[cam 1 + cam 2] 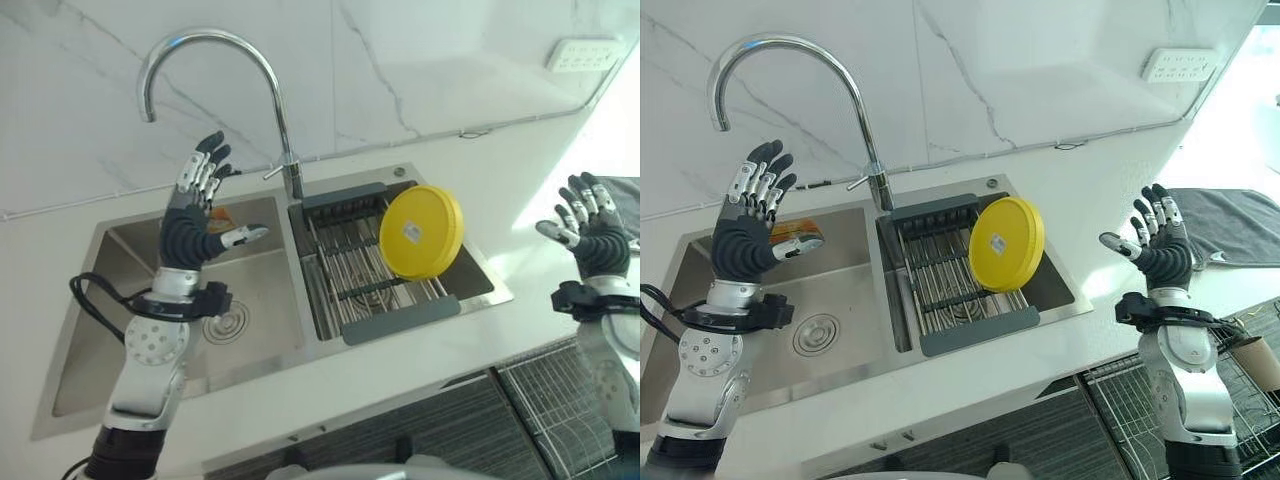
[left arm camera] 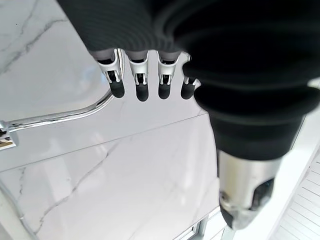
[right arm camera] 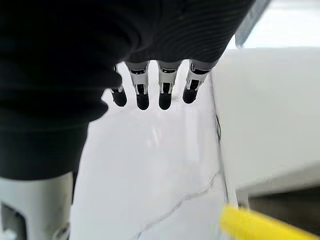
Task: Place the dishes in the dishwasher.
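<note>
Yellow plate (image 1: 1007,243) stands on edge in the dish rack (image 1: 940,275), leaning against the rack's far-right end; the rack sits in the right basin of the sink (image 1: 150,370), just right of the faucet (image 1: 215,60). Tilted upright like that it exposes its rim, probably the easiest part to grab.

Left hand (image 1: 195,215) is raised above the sink's left basin, left of the faucet, fingers spread and straight, thumb (image 1: 245,236) out to the side, holding nothing. Something orange (image 1: 798,233) sits at the back of that basin behind the hand, too hidden to identify.

Right hand (image 1: 1160,245) is up over the tabletop (image 1: 1080,170), well right of the sink, fingers likewise spread, empty, palm turned toward the plate. Its wrist view catches a yellow edge of the plate low in frame.

Wire dishwasher rack (image 1: 1120,400) shows below the tabletop edge, right of the sink, near the right arm; dark mat (image 1: 1230,220) lies on the tabletop beyond it.

Judgement: plate not loaded yet; both hands look staged for a reach, and the right is nearer the plate.
</note>
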